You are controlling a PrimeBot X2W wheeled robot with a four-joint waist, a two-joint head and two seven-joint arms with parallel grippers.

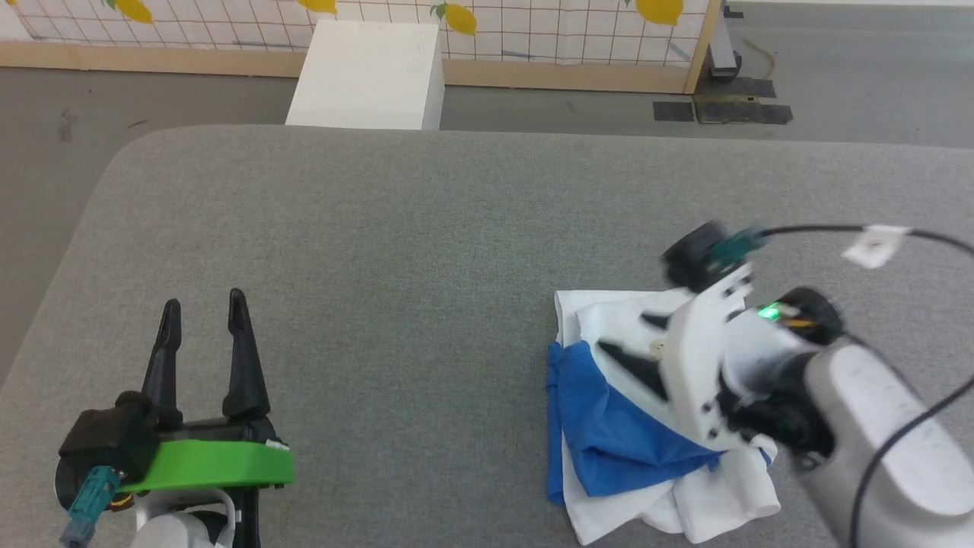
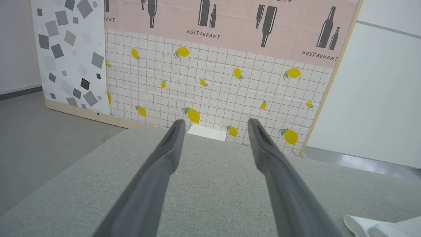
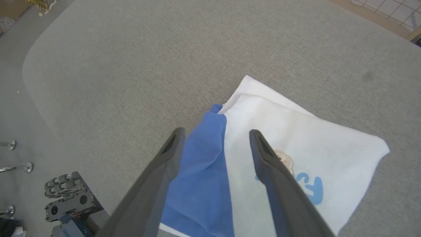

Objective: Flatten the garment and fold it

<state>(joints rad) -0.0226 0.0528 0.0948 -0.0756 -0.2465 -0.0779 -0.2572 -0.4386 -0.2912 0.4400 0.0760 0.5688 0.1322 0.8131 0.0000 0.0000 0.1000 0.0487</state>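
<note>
The garment (image 1: 609, 426) lies bunched on the grey table (image 1: 426, 228), toward its right, near side, a blue sleeve thrown over the white body. In the right wrist view the chest print faces up. The right gripper (image 1: 624, 335) hangs over the heap, its 2 fingers spread and holding nothing, straddling the line where blue meets white (image 3: 217, 132). I cannot tell whether the tips touch the cloth. The left gripper (image 1: 204, 299) waits well apart at the near left, also spread wide. I judge flattening has barely begun. The next move calls for pinching 1 loose edge or the sleeve and drawing it outward.
</note>
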